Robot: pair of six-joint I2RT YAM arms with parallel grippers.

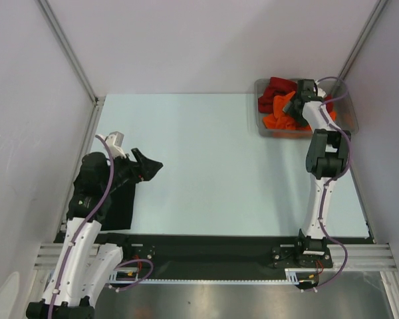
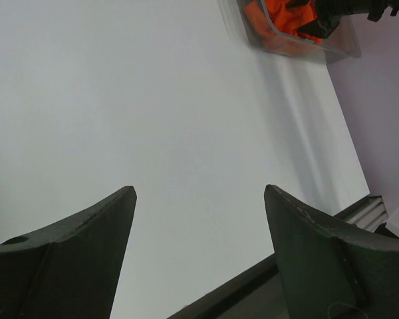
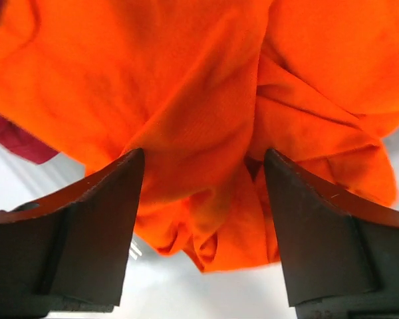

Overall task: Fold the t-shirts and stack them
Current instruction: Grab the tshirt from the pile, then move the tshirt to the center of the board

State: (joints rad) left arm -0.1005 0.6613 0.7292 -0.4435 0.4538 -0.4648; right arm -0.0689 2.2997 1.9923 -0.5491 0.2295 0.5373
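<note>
The right gripper (image 3: 203, 159) hangs in the tray (image 1: 349, 116) at the far right corner, jaws spread wide astride a bunched ridge of the orange shirt (image 3: 186, 80), seemingly to pinch it out. The dark red shirt (image 1: 274, 88) lies alongside. The left gripper (image 2: 199, 193), wide and empty, hovers over the table (image 1: 206, 153) near the black shirt (image 1: 116, 206), probably waiting.

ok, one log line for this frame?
left gripper: open, empty | right gripper: open over orange t-shirt in tray | dark red t-shirt: in tray | black t-shirt: near-left on table
</note>
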